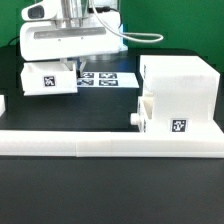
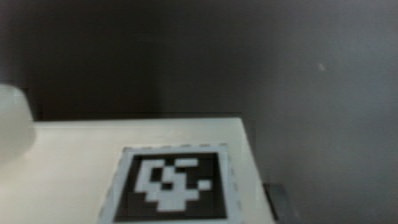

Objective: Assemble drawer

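A small white slide-in box [image 1: 47,78] with a black-and-white tag lies at the exterior view's left, slightly tilted. My gripper [image 1: 71,67] holds its right end wall. In the wrist view the box's tagged face [image 2: 175,182] fills the lower part, very close, and one dark finger [image 2: 276,196] shows just beside its edge. The other finger is hidden, but the jaws are nearly closed, on the box's wall. The large white casing [image 1: 185,85] stands at the exterior view's right. Another small box [image 1: 147,110] sits in its lower left side.
A long low white L-shaped rail [image 1: 100,142] runs across the front, with the casing against it. The marker board [image 1: 107,77] lies flat between box and casing. A rounded white shape [image 2: 9,120] shows at the wrist view's edge. A white piece [image 1: 2,103] sits at the far left.
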Tool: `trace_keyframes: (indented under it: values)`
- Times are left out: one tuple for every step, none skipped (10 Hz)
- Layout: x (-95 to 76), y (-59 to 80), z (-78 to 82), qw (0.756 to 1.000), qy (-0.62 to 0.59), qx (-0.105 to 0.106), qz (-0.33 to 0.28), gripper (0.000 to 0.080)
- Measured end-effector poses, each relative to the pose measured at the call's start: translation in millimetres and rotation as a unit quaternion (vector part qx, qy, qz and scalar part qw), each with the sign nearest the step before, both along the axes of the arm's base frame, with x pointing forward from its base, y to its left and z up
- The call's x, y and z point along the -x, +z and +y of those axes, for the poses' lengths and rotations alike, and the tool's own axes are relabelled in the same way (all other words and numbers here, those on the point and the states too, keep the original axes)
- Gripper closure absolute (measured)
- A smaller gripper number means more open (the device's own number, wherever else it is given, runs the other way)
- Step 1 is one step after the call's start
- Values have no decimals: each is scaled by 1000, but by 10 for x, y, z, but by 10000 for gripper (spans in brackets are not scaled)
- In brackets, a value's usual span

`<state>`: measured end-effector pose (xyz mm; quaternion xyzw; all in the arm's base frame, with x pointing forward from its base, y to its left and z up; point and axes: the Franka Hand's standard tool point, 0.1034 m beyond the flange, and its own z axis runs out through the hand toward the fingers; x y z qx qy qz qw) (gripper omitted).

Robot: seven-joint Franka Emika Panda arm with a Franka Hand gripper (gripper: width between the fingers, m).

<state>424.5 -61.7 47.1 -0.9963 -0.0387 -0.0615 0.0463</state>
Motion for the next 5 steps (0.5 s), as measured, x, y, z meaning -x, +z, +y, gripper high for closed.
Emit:
trace_keyframes:
  values:
    - [-109, 49, 24, 1000, 17, -5, 2, 757]
    - [-206, 89, 19, 999, 32, -8, 1, 757]
    - [-179, 70, 13, 1000, 30, -6, -1, 757]
    - [-155, 56, 19, 998, 59, -3, -1, 757]
    - [-158, 56, 15, 995, 99, 2, -5, 757]
